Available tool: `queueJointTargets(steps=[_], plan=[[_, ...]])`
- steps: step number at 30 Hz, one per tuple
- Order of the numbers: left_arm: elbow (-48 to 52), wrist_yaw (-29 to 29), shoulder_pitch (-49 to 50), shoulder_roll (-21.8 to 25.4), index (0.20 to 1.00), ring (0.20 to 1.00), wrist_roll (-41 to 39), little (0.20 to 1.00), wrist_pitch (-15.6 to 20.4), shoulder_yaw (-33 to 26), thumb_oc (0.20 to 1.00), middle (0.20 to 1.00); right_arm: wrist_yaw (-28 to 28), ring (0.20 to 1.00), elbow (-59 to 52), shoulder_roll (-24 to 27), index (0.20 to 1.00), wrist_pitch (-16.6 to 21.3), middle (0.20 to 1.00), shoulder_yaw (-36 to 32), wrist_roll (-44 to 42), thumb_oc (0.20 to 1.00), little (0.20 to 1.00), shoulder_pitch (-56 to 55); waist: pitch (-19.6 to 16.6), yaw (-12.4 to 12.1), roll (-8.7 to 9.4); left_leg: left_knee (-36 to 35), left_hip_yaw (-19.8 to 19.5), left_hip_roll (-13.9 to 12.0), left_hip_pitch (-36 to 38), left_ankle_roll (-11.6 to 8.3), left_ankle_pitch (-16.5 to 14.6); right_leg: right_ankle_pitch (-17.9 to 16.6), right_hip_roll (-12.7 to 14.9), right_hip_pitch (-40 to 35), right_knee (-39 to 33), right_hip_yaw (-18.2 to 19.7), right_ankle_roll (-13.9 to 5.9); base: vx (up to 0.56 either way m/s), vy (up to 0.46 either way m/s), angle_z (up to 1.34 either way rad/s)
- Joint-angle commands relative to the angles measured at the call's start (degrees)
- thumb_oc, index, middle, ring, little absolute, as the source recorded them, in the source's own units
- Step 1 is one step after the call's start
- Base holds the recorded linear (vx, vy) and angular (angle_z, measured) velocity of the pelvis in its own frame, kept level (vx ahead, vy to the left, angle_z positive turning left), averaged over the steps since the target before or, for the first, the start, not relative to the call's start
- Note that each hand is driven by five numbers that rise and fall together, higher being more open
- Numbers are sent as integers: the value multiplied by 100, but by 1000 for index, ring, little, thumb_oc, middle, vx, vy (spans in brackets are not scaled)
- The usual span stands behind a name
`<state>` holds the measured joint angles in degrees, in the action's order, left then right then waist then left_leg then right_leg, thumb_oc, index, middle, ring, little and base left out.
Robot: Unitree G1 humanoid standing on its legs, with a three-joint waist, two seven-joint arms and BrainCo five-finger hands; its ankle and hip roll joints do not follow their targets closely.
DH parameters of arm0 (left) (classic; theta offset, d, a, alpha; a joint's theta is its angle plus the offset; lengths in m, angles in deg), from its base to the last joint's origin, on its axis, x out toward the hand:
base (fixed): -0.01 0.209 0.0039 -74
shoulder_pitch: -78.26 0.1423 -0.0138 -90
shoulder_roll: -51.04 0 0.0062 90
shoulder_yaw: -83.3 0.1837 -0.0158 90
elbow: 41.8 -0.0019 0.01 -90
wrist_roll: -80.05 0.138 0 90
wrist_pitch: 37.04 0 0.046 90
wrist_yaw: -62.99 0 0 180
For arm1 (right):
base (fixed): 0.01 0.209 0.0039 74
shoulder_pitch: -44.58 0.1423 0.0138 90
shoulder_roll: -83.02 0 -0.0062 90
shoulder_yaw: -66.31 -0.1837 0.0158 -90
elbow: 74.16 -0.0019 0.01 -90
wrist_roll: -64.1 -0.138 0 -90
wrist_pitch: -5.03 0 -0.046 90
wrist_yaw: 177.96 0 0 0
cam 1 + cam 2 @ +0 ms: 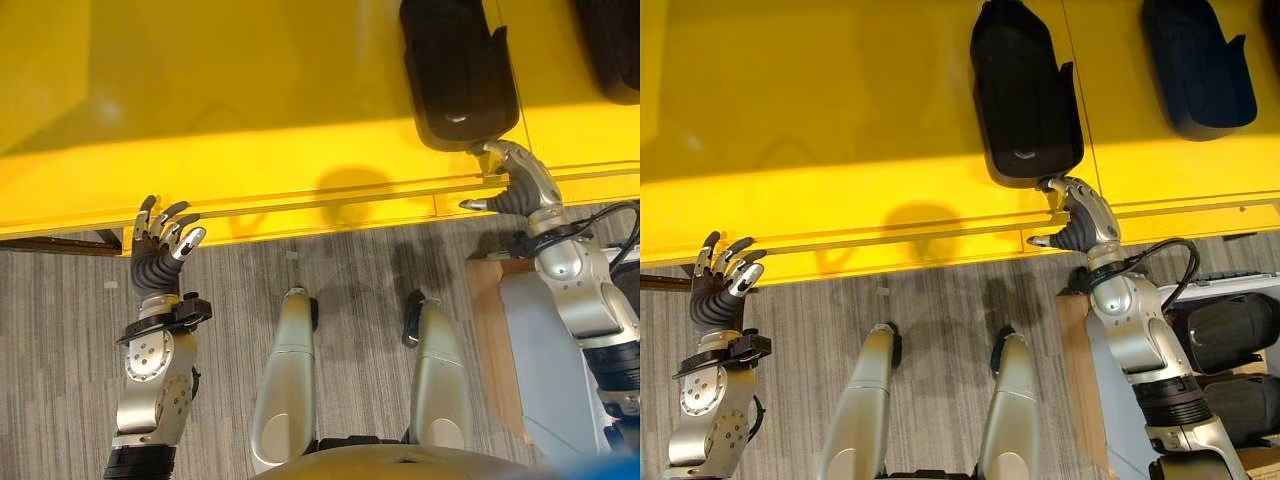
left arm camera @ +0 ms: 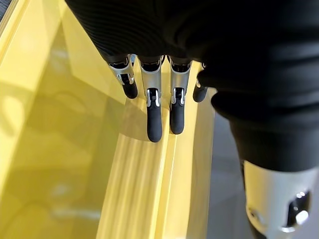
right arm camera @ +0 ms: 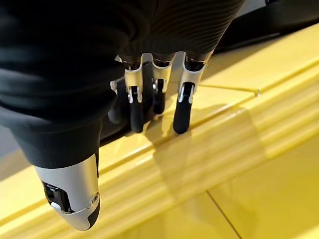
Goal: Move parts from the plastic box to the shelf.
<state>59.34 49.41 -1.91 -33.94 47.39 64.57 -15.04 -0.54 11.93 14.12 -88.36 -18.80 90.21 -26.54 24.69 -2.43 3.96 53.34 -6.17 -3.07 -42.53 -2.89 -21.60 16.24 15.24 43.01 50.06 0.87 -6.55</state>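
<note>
A long black moulded part (image 1: 1025, 90) lies on the yellow shelf (image 1: 250, 170), its near end close to the front edge. My right hand (image 1: 1080, 225) is just below that end with its fingers (image 3: 182, 107) straight and relaxed, touching or almost touching the part and curled round nothing. A second black part (image 1: 1195, 65) lies on the shelf further right. My left hand (image 1: 160, 250) is raised at the shelf's front edge on the left, its fingers (image 2: 153, 114) spread, straight and empty. More black parts (image 1: 1225, 330) lie in the pale plastic box (image 1: 545, 370) at lower right.
The shelf's front edge has a stepped yellow lip (image 1: 330, 205) running across the view. Grey striped carpet (image 1: 60, 340) covers the floor below it. The box rests on a wooden stand (image 1: 490, 320) beside my right arm. The shelf's left half is bare yellow.
</note>
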Motion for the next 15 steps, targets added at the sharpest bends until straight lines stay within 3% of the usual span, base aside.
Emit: queueJointTargets(steps=[1,15], plan=[[16,181,-26,168,1000,1000,-36,1000,120,201,1000,1000,-156,1000,171,224,1000,0,1000,-67,69,1000,1000,306,-99,15,-82,-7,-143,148,-179,360,-159,1012,-120,-584,512,-120,540,0,0,0],[-19,175,12,189,1000,1000,-95,1000,153,197,1000,1000,-203,1000,405,337,1000,-40,1000,97,24,1000,1000,745,-97,-40,-109,47,-132,141,-211,361,-168,1031,-112,-540,556,-109,548,0,0,0]])
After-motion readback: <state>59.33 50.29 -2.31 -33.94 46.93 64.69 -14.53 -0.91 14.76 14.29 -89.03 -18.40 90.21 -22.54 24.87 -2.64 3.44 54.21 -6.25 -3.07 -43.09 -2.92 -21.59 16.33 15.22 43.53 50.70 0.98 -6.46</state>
